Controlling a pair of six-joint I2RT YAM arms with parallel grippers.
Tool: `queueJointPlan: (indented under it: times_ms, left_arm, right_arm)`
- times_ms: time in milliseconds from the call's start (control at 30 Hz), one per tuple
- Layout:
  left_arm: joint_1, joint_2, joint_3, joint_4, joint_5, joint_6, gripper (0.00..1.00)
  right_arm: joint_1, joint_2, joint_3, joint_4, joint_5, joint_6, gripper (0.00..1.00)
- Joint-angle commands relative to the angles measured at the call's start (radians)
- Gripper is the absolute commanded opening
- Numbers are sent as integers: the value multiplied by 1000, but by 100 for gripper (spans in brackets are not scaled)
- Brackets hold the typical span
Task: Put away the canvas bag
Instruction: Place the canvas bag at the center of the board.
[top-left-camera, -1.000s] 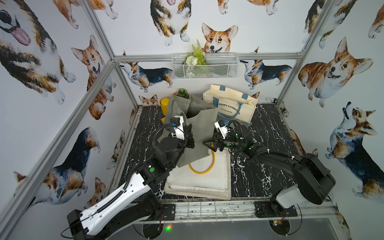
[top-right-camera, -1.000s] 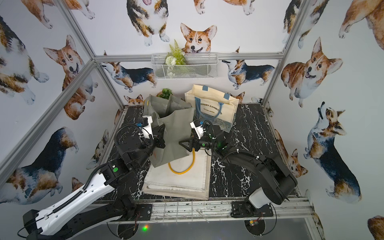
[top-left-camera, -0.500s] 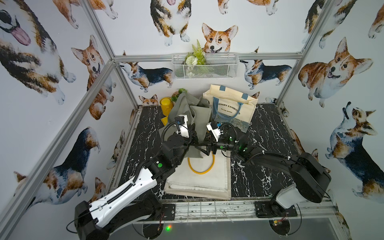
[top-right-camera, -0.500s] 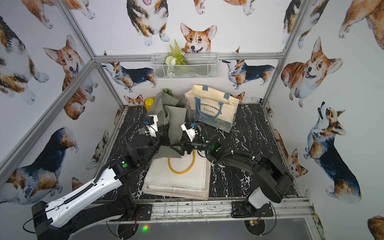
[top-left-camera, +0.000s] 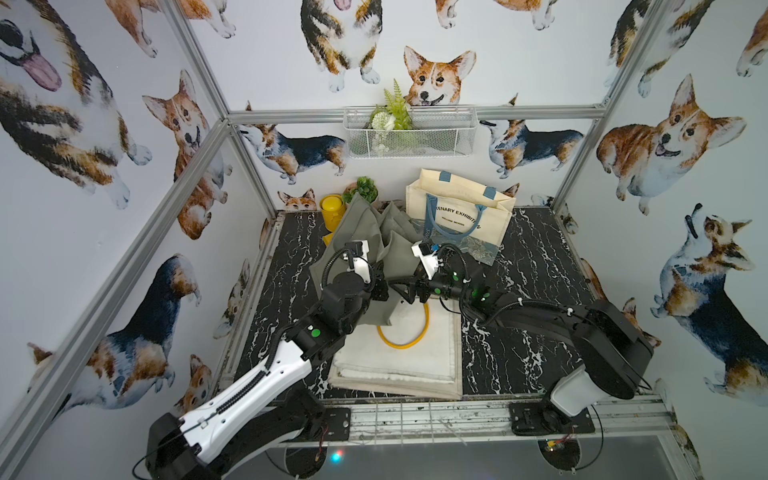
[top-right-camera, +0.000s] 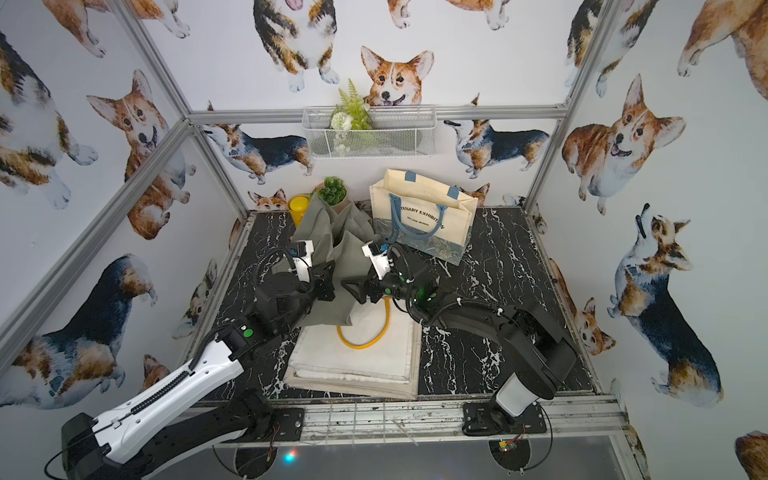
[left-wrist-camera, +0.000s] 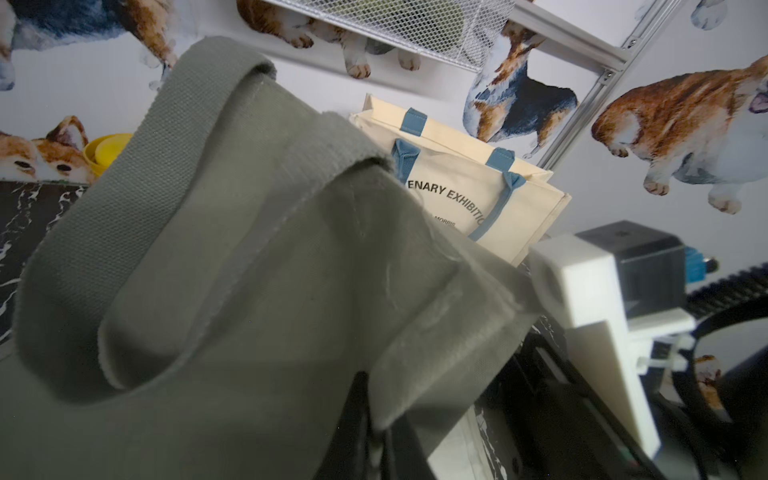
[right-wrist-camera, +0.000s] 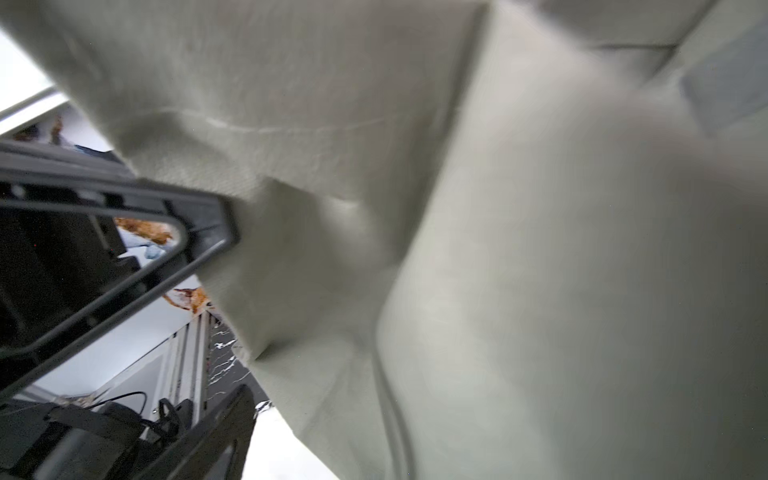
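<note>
The canvas bag (top-left-camera: 365, 232) (top-right-camera: 328, 241) is grey-green and hangs bunched up over the middle of the table in both top views. My left gripper (top-left-camera: 380, 289) (top-right-camera: 328, 282) is shut on its cloth well above the table. In the left wrist view the two dark fingers (left-wrist-camera: 353, 415) pinch a fold of the bag (left-wrist-camera: 249, 270), whose strap loops above them. My right gripper (top-left-camera: 405, 291) (top-right-camera: 357, 291) is open, facing the left one at the bag's edge. In the right wrist view the bag's cloth (right-wrist-camera: 498, 249) fills the frame; one finger (right-wrist-camera: 216, 432) shows beside it.
A cream tote (top-left-camera: 461, 216) with blue handles stands at the back right. A white wire basket (top-left-camera: 409, 133) hangs on the back wall. A yellow can (top-left-camera: 331, 208) and a small plant (top-left-camera: 365, 189) are at the back left. Folded pale bags (top-left-camera: 399, 361) with a yellow ring handle (top-left-camera: 401, 332) lie in front.
The grey-green bag went from hanging flat to bunched and hangs lower. The two grippers have come close together, the right one sliding left.
</note>
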Motion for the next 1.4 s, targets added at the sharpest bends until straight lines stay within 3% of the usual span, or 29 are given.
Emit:
queueJointPlan:
  times_ms: [0,133,300,567,667,800,900,1000,1133,1367]
  left_arm:
    - [14,-70,-37,-71,9,-57,19]
    - [25,-141,-61,-158,2,-60,28]
    - [41,-218,-77,-251,-13,-37,45]
    - [88,-196,-67,-292,30,61,63]
    - [120,-158,-56,-280,104,65,58]
    - [126,-159,-45,-241,165,52,41]
    - [127,-168,-14,-240,220,37,33]
    - [125,-167,6,-230,284,-22,32]
    - [104,-150,-20,-172,341,-73,44]
    - [91,-186,-39,-188,280,-15,70]
  right_arm:
    - [-38,-8,2,-11,93,-40,83]
    - [-85,35,12,83,-33,4,70]
    - [-93,135,74,192,-231,93,64]
    - [-87,224,140,247,-252,154,39]
    - [-78,221,173,180,-259,112,20]
    - [-62,170,215,29,-278,-5,0]
    - [-64,104,237,-84,-296,-85,0]
    - [-78,49,290,-283,-379,-242,0]
    - [-120,26,326,-500,-457,-429,0]
    - [-163,14,222,-432,-506,-461,0]
